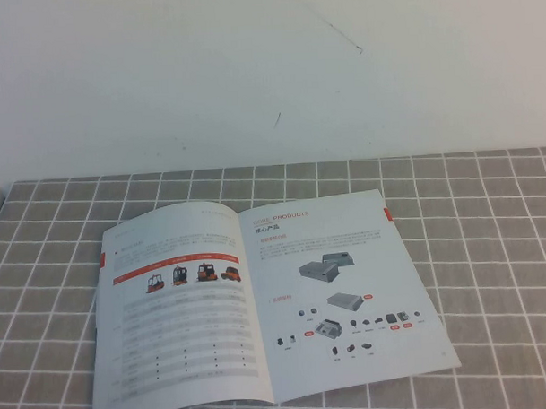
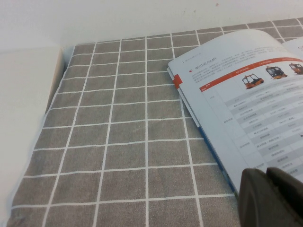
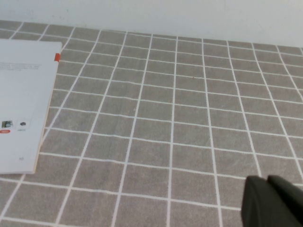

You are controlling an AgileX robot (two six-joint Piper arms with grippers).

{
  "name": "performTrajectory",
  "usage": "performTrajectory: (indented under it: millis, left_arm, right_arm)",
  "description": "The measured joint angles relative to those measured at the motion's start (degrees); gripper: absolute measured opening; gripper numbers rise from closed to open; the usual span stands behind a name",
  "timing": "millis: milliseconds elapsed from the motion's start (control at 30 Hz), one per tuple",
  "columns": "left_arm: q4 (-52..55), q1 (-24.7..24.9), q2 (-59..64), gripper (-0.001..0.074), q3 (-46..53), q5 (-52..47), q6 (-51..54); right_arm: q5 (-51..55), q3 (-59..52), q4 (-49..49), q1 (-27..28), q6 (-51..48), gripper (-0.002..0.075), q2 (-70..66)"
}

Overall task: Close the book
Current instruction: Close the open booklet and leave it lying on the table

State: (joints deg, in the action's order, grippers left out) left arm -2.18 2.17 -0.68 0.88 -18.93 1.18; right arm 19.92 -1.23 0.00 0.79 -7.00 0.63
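Book (image 1: 218,314) open; left tool (image 2: 267,172) shut beside; right tool (image 3: 267,179) shut, apart.

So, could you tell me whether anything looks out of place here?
Nothing is spilled or damaged. The book lies open, turned slightly against the checked cloth. The left pincer hovers by its left page, the right pincer over bare cloth.

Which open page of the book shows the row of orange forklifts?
The left page of the open white catalogue, near the left gripper; the right page shows grey boxes. The right gripper hovers over grey checked cloth.
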Motion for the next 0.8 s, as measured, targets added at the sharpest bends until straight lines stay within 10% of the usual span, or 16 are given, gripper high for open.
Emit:
performTrajectory:
  millis: [800]
  left_arm:
    - [0.24, 0.0, 0.0, -0.0004, 0.0, 0.0, 0.56]
  right_arm:
    - [0.03, 0.0, 0.0, 0.0, 0.0, -0.0003, 0.0]
